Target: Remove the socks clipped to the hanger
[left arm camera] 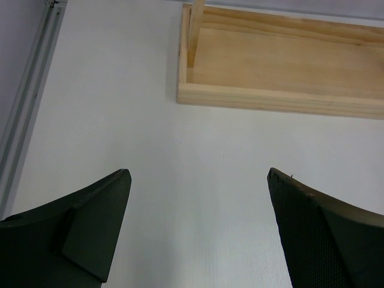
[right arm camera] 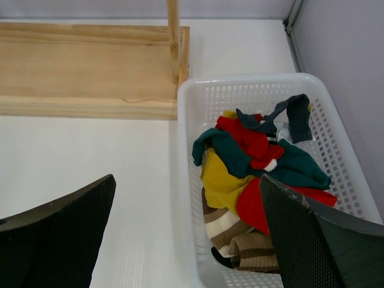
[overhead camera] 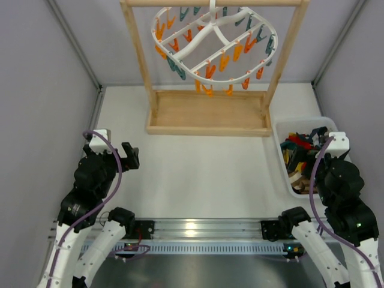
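Socks (right arm camera: 252, 162) all sit in a heap in the white basket (right arm camera: 240, 84) at the right edge of the table (overhead camera: 204, 174); teal, red, mustard and striped ones tangled together, none flat. Hanger (overhead camera: 213, 45) hangs from the wooden stand (overhead camera: 207, 114) at the far side, roughly midway between the two arms, oval ring tilted with its long axis running left-right. Its orange and teal clips (overhead camera: 207, 72) look bare in the top view, no sock seen on any, though the far rim is cut by the frame edge so can't fully confirm. Right gripper (right arm camera: 187, 177) is near-right, directly over the near left part of the basket, fingers spread fully wide, holding nothing; sock pile lies just ahead and right of it, below. Left gripper (left arm camera: 198, 171) is near-left over bare table, also fully wide and empty, stand base ahead and to its right. Hanger is well apart from both, up and far; neither arm clearly nearer. Judgement: task looks done, nothing left to unclip; if a sock is hidden on the far rim, either arm would have to reach far and up toward the ring.
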